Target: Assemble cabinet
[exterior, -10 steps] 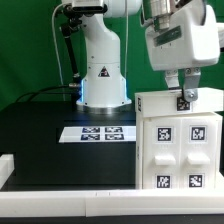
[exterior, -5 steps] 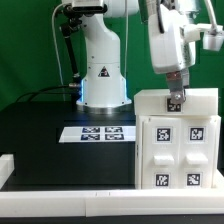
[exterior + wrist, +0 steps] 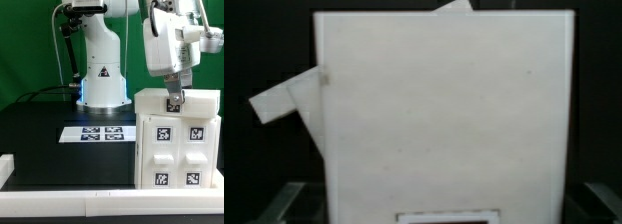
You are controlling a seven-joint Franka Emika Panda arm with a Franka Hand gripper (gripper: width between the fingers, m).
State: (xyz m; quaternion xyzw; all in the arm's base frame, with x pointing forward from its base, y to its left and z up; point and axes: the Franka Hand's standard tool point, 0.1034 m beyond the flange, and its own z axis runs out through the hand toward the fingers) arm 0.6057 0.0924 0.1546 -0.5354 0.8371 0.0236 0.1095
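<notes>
Exterior view: end effector sits on top of the tall white tagged boxy cabinet near the counter's right edge; its opening cannot be told.

a black table fills the lower part of the exterior view. on it, near the middle, lies the marker board, thin, flat and white, with black-and-white tags in two rows. a white rail runs along the front edge. behind hangs a green curtain.
</notes>
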